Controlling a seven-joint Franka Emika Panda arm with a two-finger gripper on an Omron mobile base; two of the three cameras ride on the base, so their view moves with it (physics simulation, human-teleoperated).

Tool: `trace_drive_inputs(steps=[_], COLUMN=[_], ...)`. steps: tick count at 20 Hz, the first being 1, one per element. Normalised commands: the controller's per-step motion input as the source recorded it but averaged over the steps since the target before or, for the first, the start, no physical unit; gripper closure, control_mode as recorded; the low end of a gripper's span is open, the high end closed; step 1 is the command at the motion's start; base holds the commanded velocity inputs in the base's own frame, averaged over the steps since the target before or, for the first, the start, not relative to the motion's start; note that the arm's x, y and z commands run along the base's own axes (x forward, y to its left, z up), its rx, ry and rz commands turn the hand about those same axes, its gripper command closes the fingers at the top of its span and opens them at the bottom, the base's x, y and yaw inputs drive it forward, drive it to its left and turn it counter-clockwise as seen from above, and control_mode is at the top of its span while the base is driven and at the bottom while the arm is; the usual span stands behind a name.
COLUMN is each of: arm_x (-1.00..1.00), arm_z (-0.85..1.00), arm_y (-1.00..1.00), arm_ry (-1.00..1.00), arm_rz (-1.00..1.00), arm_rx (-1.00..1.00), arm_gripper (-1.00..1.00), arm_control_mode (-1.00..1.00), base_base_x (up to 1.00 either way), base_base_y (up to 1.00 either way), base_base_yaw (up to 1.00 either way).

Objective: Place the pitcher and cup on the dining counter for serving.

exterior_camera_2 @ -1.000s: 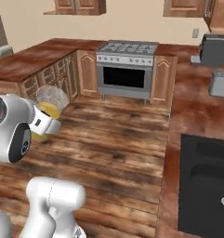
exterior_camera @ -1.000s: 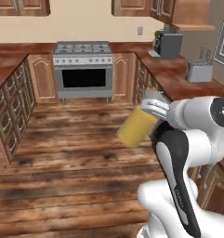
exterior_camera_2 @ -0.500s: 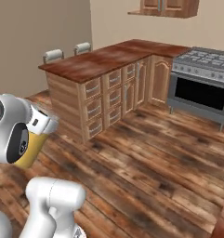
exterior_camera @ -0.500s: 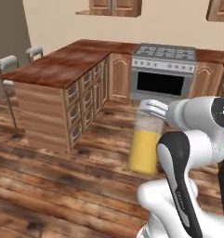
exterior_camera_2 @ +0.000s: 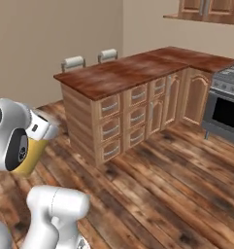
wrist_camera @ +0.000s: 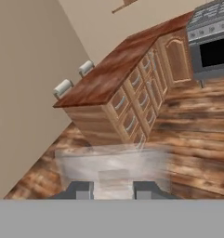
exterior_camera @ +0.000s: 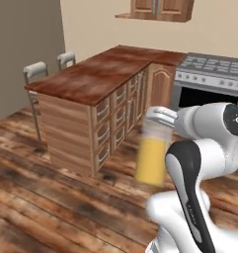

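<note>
My gripper is shut on the top of the pitcher, a tall clear cylinder with orange liquid in its lower half, which hangs above the wooden floor. In the right base view the pitcher shows beside the arm, under the gripper. Seen from the hand, the clear pitcher sits between the fingertips of the gripper. The dining counter, with its reddish-brown top and light drawers, stands ahead and apart from the pitcher. The cup is out of view.
Two grey-cushioned stools stand at the counter's far side, by the beige wall. A steel stove sits to the right. Plank floor lies between me and the counter.
The whole picture has swung as the base moved: the stove slid right and the dining counter with its stools came to the middle and nearer. The pitcher stays in my gripper.
</note>
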Motion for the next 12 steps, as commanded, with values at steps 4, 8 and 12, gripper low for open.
trace_drive_inputs(steps=[4,8,12], arm_x=[0.00,0.00,0.00], arm_z=[0.00,0.00,0.00], arm_y=[0.00,0.00,0.00], arm_ry=[0.00,0.00,0.00], arm_rz=[0.00,0.00,0.00], arm_rx=[0.00,0.00,0.00], arm_gripper=[1.00,1.00,1.00], arm_control_mode=[1.00,1.00,1.00], base_base_x=[1.00,1.00,1.00], base_base_y=[-0.16,-0.39,-0.43], base_base_yaw=[0.16,0.14,0.14])
